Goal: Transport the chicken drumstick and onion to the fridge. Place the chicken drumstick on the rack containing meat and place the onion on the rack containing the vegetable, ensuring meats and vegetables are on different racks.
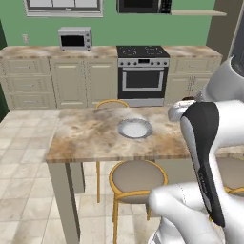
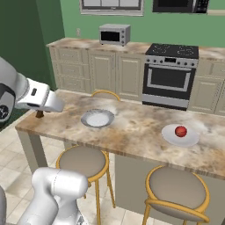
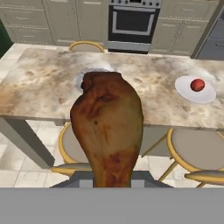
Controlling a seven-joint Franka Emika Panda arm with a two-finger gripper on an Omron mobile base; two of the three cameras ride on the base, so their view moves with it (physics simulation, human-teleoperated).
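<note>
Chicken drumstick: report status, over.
Gripper shut on brown-orange chicken drumstick, lifted off the marble counter. Red round onion sits on white plate. Nothing in the way.

Drumstick (image 3: 107, 131): brown-orange, glossy, upright, thick end up, centre of the hand view, raised off the counter. Onion (image 2: 180, 131): red, round, resting on a white plate, right of the right base view.
</note>
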